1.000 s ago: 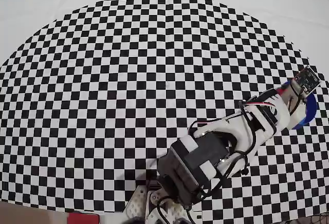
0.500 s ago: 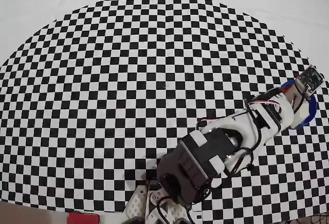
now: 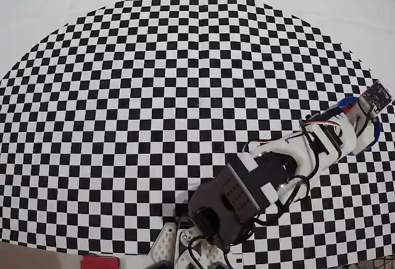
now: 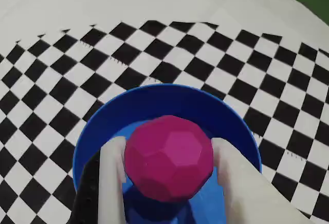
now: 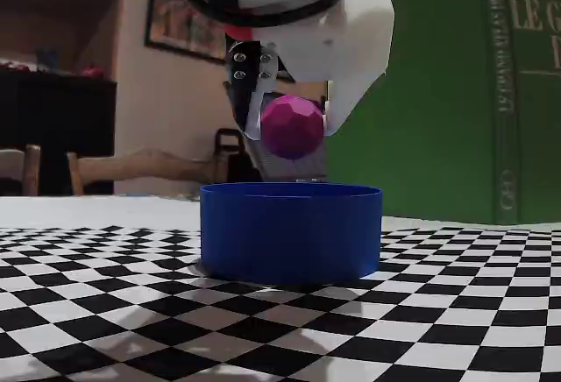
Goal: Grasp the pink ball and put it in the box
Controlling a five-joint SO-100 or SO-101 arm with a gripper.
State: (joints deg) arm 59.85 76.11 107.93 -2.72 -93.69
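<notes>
The pink ball (image 4: 169,157) is a faceted magenta sphere clamped between my gripper's (image 4: 168,147) two white fingers. In the fixed view the ball (image 5: 292,126) hangs a short way above the rim of the box (image 5: 289,233), a round, low blue container, with the gripper (image 5: 289,128) shut on it. The wrist view looks down at a slant into the box (image 4: 164,100), and the ball sits over its middle. From overhead the gripper (image 3: 364,118) covers the ball, and only blue arcs of the box (image 3: 373,139) show beside it.
The box stands near the right edge of the black-and-white checkered mat (image 3: 154,96), with white cloth (image 3: 345,10) beyond. My arm's base (image 3: 203,244) is at the bottom edge of the overhead view. A large green book (image 5: 438,93) and a shelf (image 5: 53,75) lie behind.
In the overhead view my arm has stretched a little further right and lower, carrying the gripper more fully over the box. The box has not moved.
</notes>
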